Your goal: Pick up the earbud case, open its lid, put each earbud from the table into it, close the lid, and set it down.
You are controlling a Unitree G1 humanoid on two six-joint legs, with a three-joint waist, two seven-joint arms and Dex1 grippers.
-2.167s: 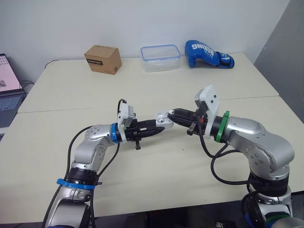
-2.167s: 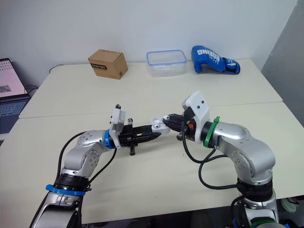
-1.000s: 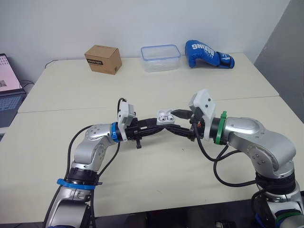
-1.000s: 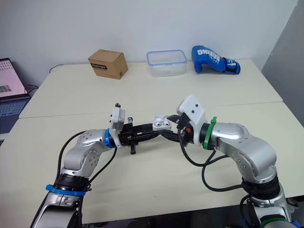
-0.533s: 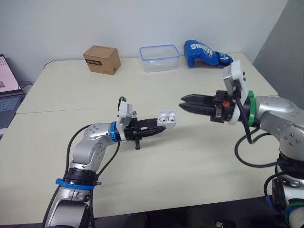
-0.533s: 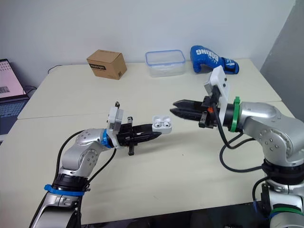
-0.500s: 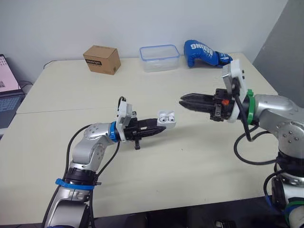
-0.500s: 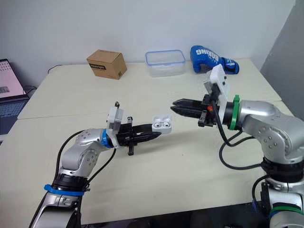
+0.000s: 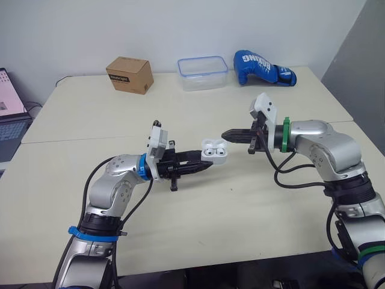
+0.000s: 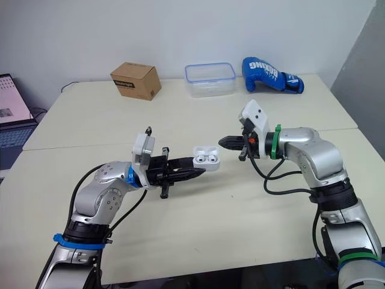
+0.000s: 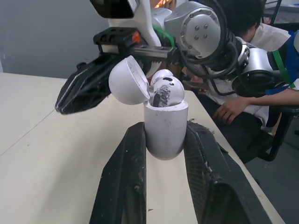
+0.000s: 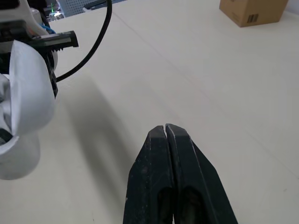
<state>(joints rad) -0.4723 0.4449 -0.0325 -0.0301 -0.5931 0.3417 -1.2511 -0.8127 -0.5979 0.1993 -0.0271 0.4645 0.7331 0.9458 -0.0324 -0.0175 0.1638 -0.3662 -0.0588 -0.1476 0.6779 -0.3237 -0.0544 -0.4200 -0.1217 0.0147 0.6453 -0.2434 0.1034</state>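
Note:
A white earbud case is held above the middle of the table, with my left gripper shut on its body. Its lid stands open, and two white earbuds sit inside it. My right gripper is shut with nothing in it. Its tip hangs just to the right of the open case, close to the lid. In the right wrist view the shut fingers point past the case.
At the back of the table stand a cardboard box, a clear plastic container and a blue boxing glove. A laptop is at the far left. A seated person is behind the right arm.
My right gripper, open and drawn back to the right half a second ago, has shut and come in close to the case's open lid. The left gripper holds the case about where it was.

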